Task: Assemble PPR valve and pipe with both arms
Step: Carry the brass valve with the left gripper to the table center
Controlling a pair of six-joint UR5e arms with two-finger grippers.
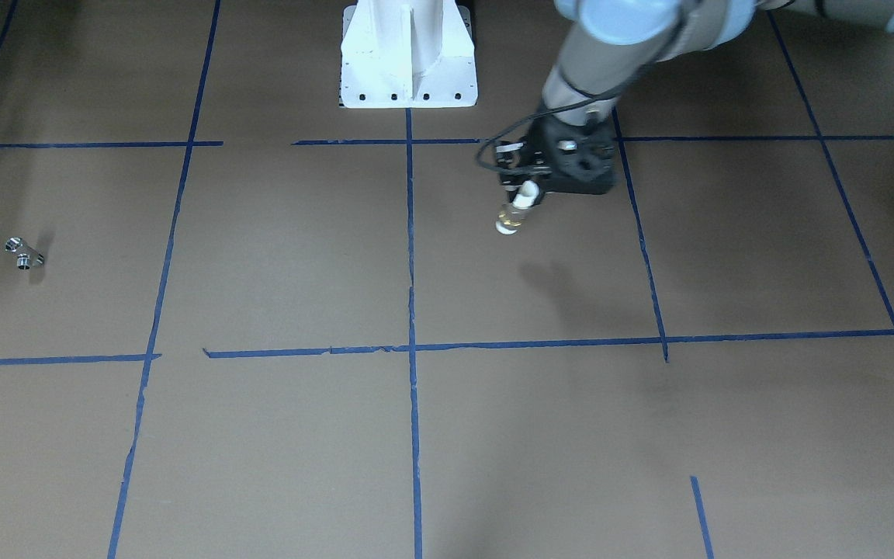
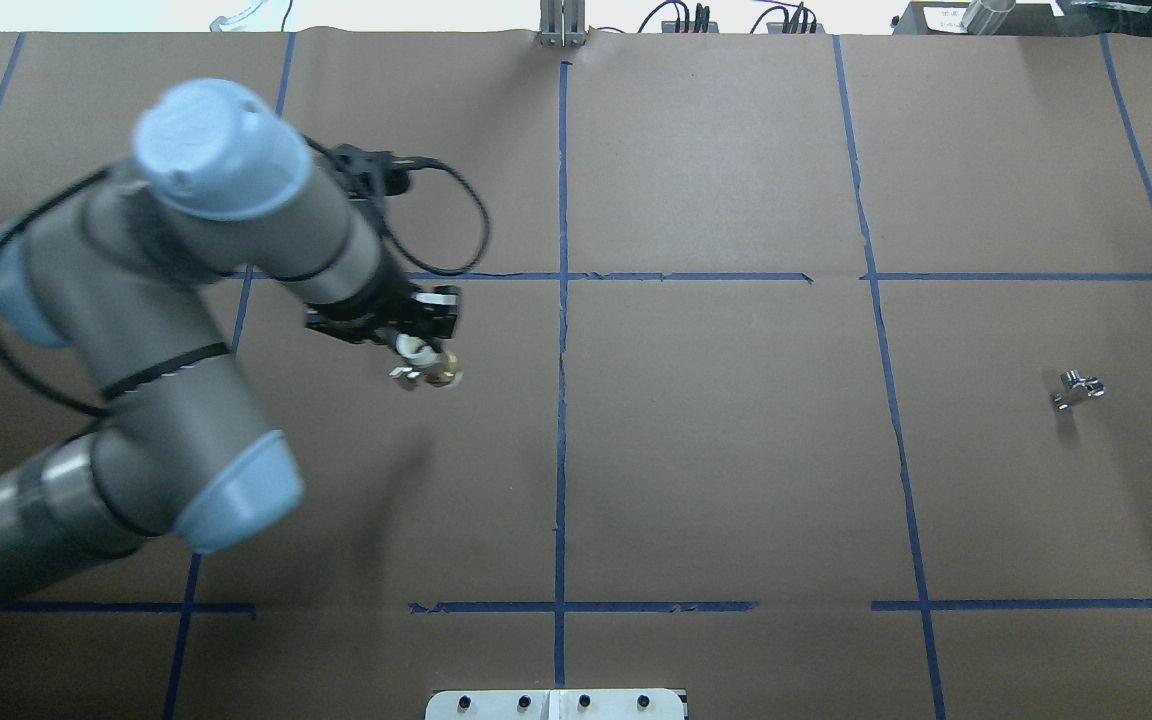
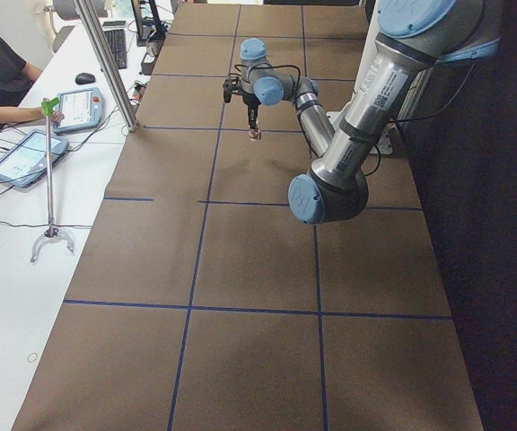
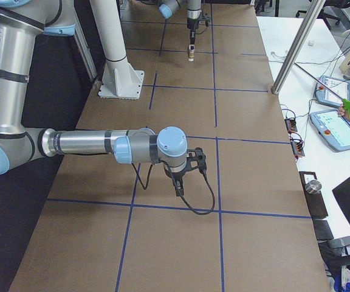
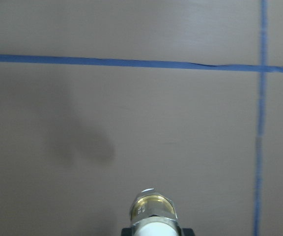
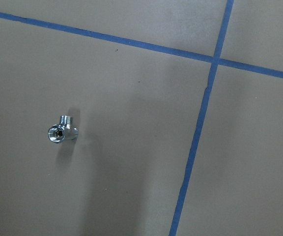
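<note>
The PPR valve lies on the surface, well apart from the pipe, which is clamped in the left tool. I cannot tell the right tool's spread; it should probably centre above the valve, leaving one end free.

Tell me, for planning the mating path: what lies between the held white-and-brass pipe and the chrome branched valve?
Overhead view: only bare brown paper and blue tape lines between the white-and-brass pipe and chrome branched valve.
</note>
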